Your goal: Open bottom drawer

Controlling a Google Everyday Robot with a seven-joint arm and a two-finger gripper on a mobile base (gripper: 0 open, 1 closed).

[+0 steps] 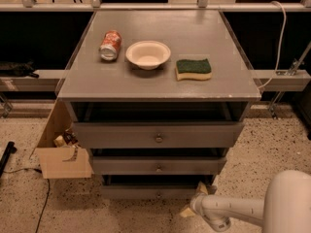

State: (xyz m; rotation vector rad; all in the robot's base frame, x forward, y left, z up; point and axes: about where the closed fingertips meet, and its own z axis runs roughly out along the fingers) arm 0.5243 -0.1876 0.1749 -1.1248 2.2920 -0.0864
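Note:
The grey cabinet has three drawers stacked under its top. The bottom drawer (141,192) is the lowest and narrowest front, with a tiny round knob (158,194) at its centre. It sits only slightly out from the cabinet. My gripper (194,201) is low by the floor at the right end of that drawer front, to the right of the knob. The white arm (233,210) reaches in from the lower right corner. Nothing is seen in the gripper.
On the cabinet top (160,81) lie a soda can (110,45), a white bowl (148,54) and a green sponge (193,69). An open cardboard box (60,152) stands on the speckled floor left of the cabinet. A cable (43,203) trails on the floor.

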